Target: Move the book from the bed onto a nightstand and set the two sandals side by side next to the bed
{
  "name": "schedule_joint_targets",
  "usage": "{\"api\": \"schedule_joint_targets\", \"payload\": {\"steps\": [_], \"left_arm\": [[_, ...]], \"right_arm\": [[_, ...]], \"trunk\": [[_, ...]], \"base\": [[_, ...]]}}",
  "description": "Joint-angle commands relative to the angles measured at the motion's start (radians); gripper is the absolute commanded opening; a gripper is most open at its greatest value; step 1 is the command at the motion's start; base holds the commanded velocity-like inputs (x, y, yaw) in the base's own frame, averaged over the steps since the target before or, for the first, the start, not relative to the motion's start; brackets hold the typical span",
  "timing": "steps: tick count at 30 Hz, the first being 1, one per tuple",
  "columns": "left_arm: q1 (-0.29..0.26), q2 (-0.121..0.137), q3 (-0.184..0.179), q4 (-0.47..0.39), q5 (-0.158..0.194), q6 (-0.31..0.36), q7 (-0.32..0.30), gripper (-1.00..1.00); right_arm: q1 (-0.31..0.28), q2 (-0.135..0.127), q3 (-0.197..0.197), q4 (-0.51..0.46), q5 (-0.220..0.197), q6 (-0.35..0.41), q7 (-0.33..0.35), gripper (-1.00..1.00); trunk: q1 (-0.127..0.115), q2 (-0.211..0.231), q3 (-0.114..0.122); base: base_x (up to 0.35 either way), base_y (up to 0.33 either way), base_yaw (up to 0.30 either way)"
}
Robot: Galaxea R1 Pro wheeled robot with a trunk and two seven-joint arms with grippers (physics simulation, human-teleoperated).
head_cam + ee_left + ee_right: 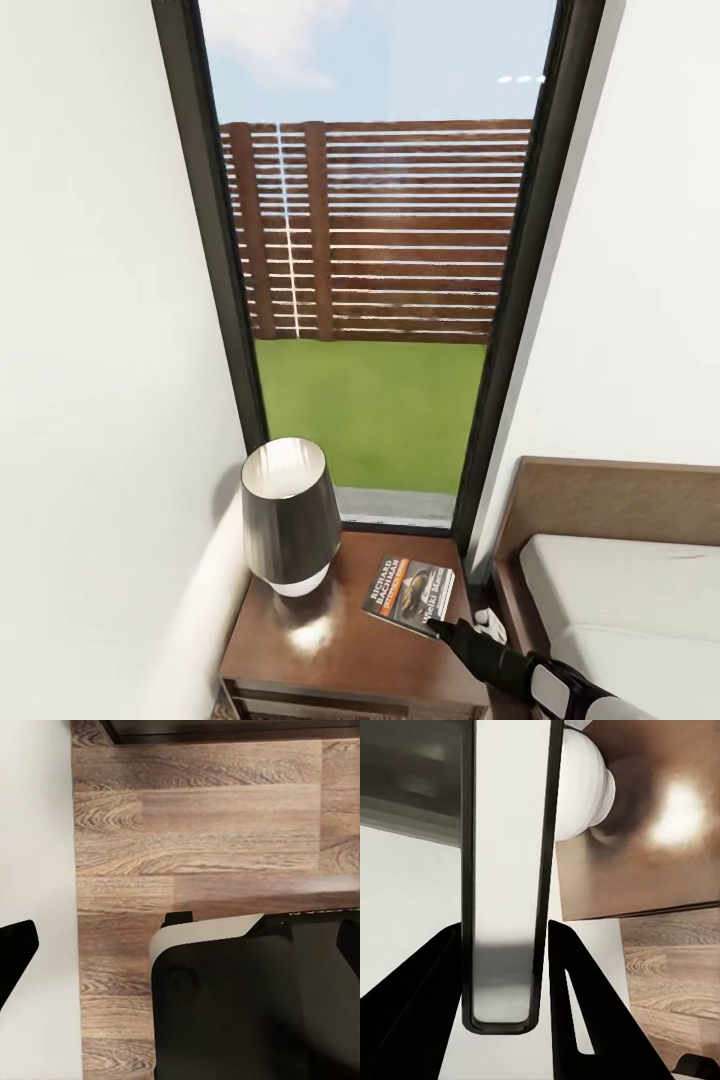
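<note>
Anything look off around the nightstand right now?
Only the thin dark paperback book: it is held skewed in the air above the glossy dark brown wooden nightstand, near the bed-side edge, with the right gripper closed on its corner. The grey-shaded lamp stands upright. Nothing looks spilled or damaged.

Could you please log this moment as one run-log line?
book: held above nightstand beside lamp | right gripper: at book's near edge, around it

There is one book point(411, 595), one lamp point(288, 517) and one nightstand point(330, 655). There is one bed point(625, 600), one tall window point(375, 260) and one gripper point(437, 627) in the head view.
</note>
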Motion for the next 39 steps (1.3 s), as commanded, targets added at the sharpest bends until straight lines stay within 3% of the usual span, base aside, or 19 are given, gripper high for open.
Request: {"api": "schedule_joint_targets", "payload": {"steps": [1,22,31,39], "left_arm": [[-0.001,0.000,-0.008,0.000,0.005,-0.002,0.006,1.00],[-0.002,0.001,-0.008,0.000,0.006,0.003,0.005,1.00],[-0.005,0.000,-0.005,-0.003,0.014,0.124,-0.020,1.00],[-0.048,0.000,-0.005,-0.004,0.017,0.154,-0.026,1.00]], "right_arm": [[-0.001,0.000,-0.006,0.000,-0.002,0.010,0.002,-1.00],[-0.001,0.011,-0.004,-0.002,-0.002,0.011,-0.023,-1.00],[-0.001,0.015,-0.005,-0.002,-0.001,0.011,-0.034,-1.00],[-0.001,0.015,-0.005,-0.002,0.000,0.011,-0.035,-1.00]], "trunk": [[0.001,-0.002,-0.002],[0.001,-0.002,-0.002],[0.001,-0.002,-0.002],[0.001,-0.002,-0.002]], "base": [[-0.011,0.002,0.000],[-0.002,0.000,0.000],[0.000,0.000,0.000],[0.000,0.000,0.000]]}}
